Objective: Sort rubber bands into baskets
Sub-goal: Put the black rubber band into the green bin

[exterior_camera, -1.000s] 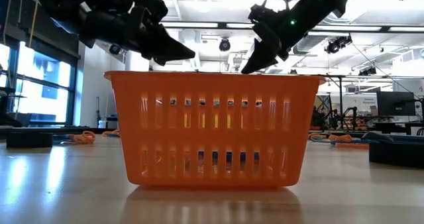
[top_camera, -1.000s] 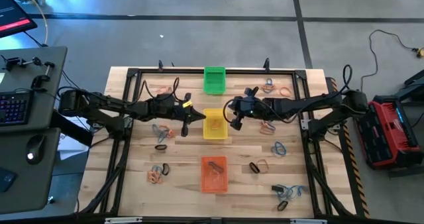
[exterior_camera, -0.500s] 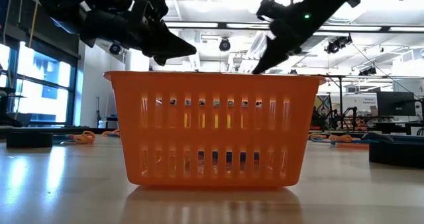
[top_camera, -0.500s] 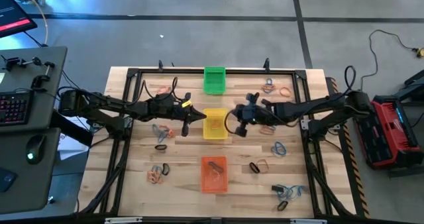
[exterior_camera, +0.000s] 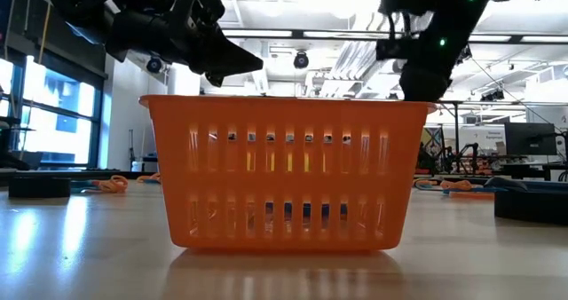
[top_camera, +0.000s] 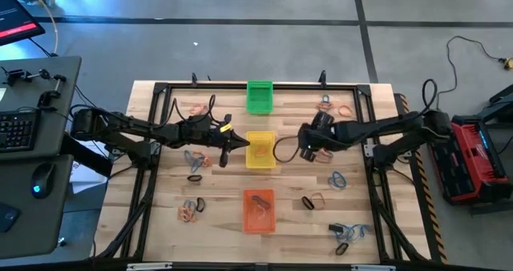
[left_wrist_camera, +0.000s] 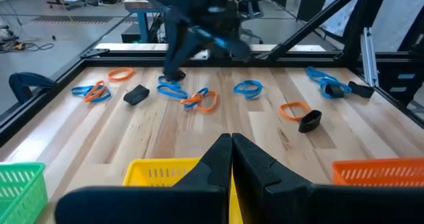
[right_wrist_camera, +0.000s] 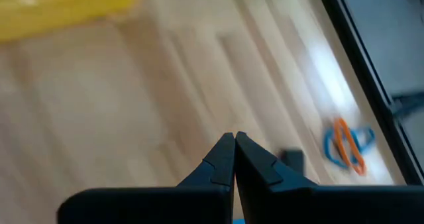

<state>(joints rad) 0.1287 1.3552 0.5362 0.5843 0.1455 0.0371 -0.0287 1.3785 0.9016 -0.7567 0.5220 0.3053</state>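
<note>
Three baskets stand in a row down the table's middle: green [top_camera: 259,96] far, yellow [top_camera: 259,149] in the middle, orange [top_camera: 258,210] near. Rubber bands lie loose on the wood left [top_camera: 194,159] and right [top_camera: 337,179] of them. My left gripper [top_camera: 233,146] is shut just left of the yellow basket, above its left rim [left_wrist_camera: 162,171], with nothing showing between its fingers. My right gripper [top_camera: 304,148] is shut and empty over bare wood right of the yellow basket, next to a cluster of bands [top_camera: 325,152].
More bands lie at the near left [top_camera: 190,211], near right [top_camera: 345,232], far right [top_camera: 335,107] and far left [top_camera: 198,108]. A black metal frame [top_camera: 370,155] borders the table. The orange basket [exterior_camera: 286,171] fills the low view, with both arms above its rim.
My right gripper has moved from the yellow basket's right rim toward the table's right edge, turning as it went, and stays shut. The right wrist view is blurred by the motion.
</note>
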